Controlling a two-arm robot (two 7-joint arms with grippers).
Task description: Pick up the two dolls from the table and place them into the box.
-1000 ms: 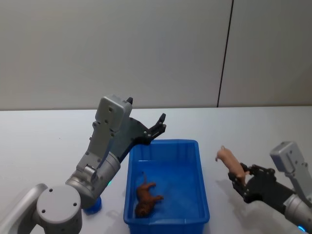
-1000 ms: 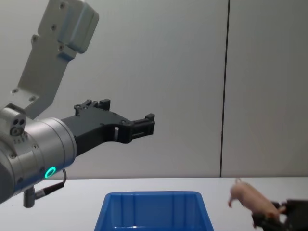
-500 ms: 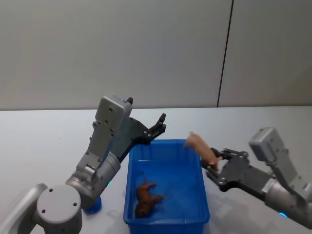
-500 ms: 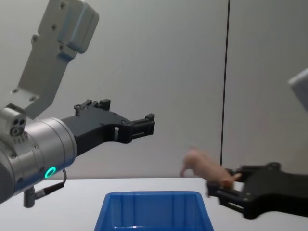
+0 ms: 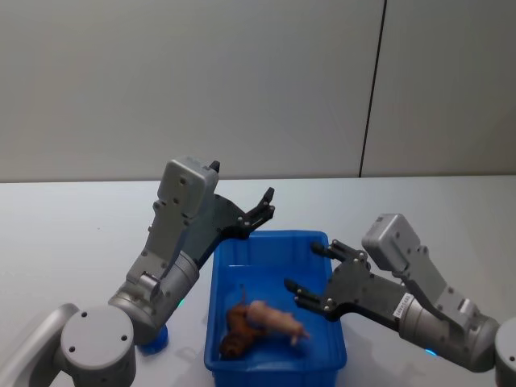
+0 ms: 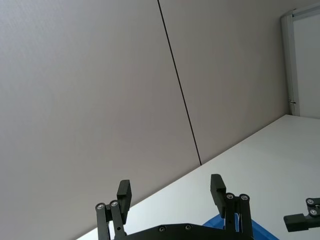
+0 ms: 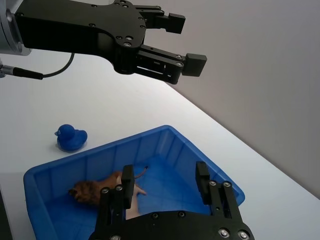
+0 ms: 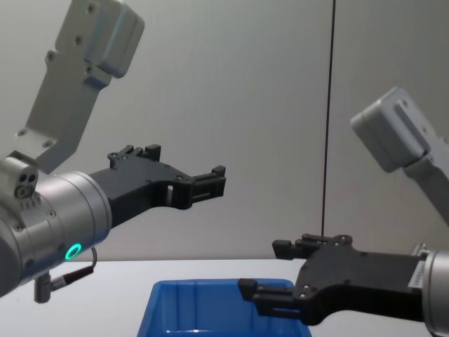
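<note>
Head view: right claw (image 5: 305, 272), spread, just dropped a soft pink doll (image 5: 274, 318) into the blue plastic box (image 5: 274, 235). Left claw (image 5: 264, 205) hangs open. Job looks done.

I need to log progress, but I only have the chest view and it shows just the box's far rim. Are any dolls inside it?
Observer: Yes. A pink doll lies on the floor of the box, below the open right gripper.
Operator: And the second one?
Observer: The brown doll is in there too, lying against the pink doll on the side toward the robot's left.
Operator: Is the left gripper carrying anything?
Observer: No. The left gripper is open with nothing between its fingers.
</note>
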